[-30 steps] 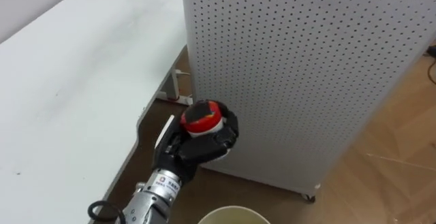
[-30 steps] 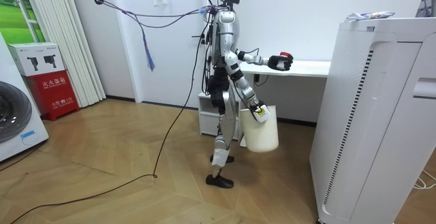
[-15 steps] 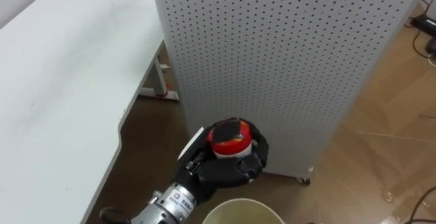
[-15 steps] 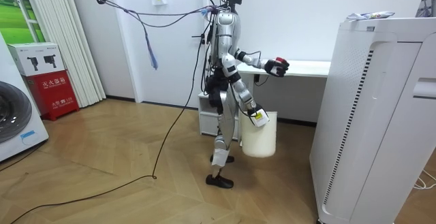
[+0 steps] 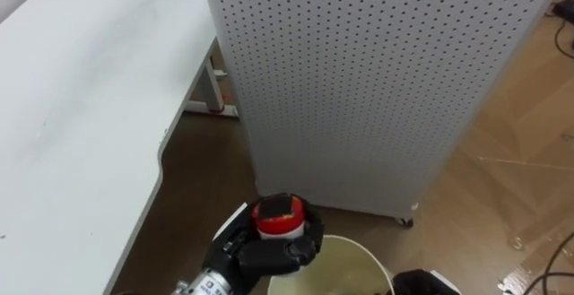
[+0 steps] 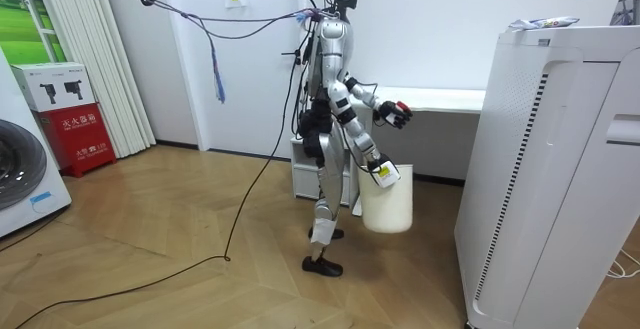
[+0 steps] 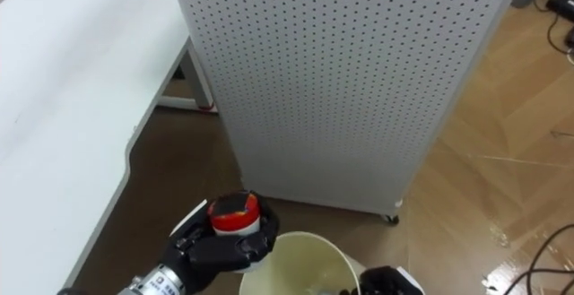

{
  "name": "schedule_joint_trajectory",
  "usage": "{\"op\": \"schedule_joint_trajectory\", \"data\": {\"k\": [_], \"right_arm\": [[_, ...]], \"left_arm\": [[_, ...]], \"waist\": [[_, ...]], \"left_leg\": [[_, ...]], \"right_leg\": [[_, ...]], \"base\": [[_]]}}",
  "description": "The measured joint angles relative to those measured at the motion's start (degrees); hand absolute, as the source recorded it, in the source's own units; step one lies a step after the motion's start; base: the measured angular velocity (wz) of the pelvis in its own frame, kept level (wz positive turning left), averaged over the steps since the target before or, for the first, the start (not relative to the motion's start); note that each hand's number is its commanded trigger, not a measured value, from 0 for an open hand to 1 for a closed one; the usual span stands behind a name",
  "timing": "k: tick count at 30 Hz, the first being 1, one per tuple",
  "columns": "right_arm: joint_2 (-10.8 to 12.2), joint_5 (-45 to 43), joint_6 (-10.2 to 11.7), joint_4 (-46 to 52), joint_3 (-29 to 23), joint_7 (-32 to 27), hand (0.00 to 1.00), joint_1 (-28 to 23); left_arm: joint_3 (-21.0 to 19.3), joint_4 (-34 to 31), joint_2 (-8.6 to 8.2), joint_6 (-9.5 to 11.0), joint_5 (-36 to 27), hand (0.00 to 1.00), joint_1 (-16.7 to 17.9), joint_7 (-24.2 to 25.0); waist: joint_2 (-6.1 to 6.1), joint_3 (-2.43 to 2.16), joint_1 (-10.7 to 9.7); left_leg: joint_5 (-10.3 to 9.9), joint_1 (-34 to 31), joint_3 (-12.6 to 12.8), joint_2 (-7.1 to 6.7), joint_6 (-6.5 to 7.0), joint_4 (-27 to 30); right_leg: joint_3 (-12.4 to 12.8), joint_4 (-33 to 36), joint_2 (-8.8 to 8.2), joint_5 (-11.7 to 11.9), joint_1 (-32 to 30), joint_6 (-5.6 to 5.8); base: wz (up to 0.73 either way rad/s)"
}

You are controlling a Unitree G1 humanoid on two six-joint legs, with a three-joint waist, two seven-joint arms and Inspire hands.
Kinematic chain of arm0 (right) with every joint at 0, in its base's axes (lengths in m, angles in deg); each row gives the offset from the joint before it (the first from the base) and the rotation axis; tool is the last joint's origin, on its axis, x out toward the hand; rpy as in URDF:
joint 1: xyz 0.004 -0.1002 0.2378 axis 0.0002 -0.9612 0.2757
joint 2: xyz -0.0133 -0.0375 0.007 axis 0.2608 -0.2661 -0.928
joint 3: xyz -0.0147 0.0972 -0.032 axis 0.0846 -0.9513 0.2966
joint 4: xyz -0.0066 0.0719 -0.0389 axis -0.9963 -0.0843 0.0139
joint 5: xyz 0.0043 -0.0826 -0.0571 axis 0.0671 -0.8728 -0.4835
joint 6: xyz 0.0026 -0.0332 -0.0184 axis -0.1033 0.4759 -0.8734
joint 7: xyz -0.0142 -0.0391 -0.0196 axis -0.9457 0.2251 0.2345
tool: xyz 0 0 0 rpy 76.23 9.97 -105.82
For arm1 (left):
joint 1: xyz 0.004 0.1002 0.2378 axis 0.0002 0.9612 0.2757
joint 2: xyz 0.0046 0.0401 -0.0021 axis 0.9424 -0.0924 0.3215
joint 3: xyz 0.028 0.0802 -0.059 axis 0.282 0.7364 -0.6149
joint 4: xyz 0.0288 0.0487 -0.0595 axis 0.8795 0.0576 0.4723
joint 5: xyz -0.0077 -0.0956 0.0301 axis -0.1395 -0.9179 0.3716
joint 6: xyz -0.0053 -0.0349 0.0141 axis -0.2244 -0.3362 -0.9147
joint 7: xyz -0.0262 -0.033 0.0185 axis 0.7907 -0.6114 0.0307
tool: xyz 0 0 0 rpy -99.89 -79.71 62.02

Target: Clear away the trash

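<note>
Left robot hand is curled firmly round a small red-capped container, just above the white bin's rim. I judge the container light, rigid and smooth. The grip belongs round the body, below the cap.

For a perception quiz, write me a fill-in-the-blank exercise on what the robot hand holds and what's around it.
The left robot hand grips a garbage item with a ____ top. The cream bucket lies to that hand's ____. The white panel beyond them is covered in small ____. Missing: red; right; holes.
</note>
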Motion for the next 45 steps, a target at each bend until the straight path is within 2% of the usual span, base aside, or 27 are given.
{"op": "schedule_joint_trajectory", "data": {"k": [5,15,16,17,18,29,38,41,45], "right_arm": [[0.0,0.1,0.0,0.0,0.3,0.0,1.0,0.8],[0.5,1.8,0.0,-0.2,0.9,0.6,1.0,0.7],[0.7,1.8,0.0,-0.2,0.9,0.7,1.0,0.7],[0.7,1.8,0.0,-0.2,0.9,0.7,1.0,0.7],[0.8,1.8,0.0,-0.2,0.9,0.7,1.0,0.7],[1.1,2.8,0.0,-0.2,0.9,0.7,1.0,0.7],[1.3,4.1,-0.1,-0.2,0.9,0.7,1.0,0.7],[1.3,3.6,-1.3,-0.3,0.9,-0.2,1.0,0.4],[0.1,3.2,-1.3,0.0,0.9,0.0,1.0,0.2]], "left_arm": [[0.2,1.5,-0.74,-0.8,0.0,1.0,0.1,1.5],[2.0,4.6,-2.17,-1.6,0.0,1.0,0.0,3.2],[2.2,4.6,-2.34,-1.6,0.0,0.93,0.0,3.3],[2.2,4.7,-2.5,-1.6,0.0,0.3,0.0,3.3],[2.2,5.0,-2.79,-1.6,0.0,0.0,-0.1,3.3],[2.3,6.4,-2.71,-1.7,0.0,0.0,-0.2,4.1],[2.2,6.3,-2.39,-1.9,0.0,0.0,-0.2,7.2],[2.2,6.3,-2.28,-2.0,-0.1,0.0,-0.3,7.8],[2.2,5.7,-1.18,-2.0,0.0,0.0,-0.3,8.5]], "waist": [[-0.23,0.14,0.1],[-1.19,0.76,-0.1],[-1.3,0.82,-0.1],[-1.33,0.84,-0.1],[-1.37,0.87,-0.1],[-1.54,0.82,-0.2],[-1.51,0.8,-0.1],[-1.44,0.76,0.0],[-1.41,0.65,-0.5]], "left_leg": [[0.0,-0.8,0.9,0.09,0.0,0.3],[0.0,-0.9,1.2,0.17,0.0,0.3],[0.0,-0.9,1.2,0.18,0.0,0.3],[0.0,-0.9,1.2,0.18,0.0,0.3],[0.0,-0.9,1.2,0.18,0.0,0.3],[0.0,-1.0,1.3,0.22,0.0,0.3],[0.0,-1.0,1.3,0.27,0.0,0.8],[0.0,-1.0,1.3,0.29,0.0,1.1],[0.0,-0.5,1.3,0.37,0.01,1.7]], "right_leg": [[0.7,0.5,0.07,0.0,-1.2,0.0],[0.9,0.5,0.16,0.0,-1.3,0.0],[0.9,0.5,0.16,0.0,-1.3,0.0],[0.9,0.5,0.16,0.0,-1.3,0.0],[0.9,0.4,0.15,0.0,-1.3,0.0],[0.9,0.5,0.17,0.0,-1.5,-0.01],[0.9,0.9,0.18,0.0,-1.4,-0.06],[0.9,1.0,0.19,0.0,-1.4,-0.07],[0.9,0.9,0.2,0.0,-0.5,-0.07]], "base": [[-0.07],[-0.01],[0.0],[0.0],[0.0],[0.0],[0.0],[0.0],[0.0]]}}
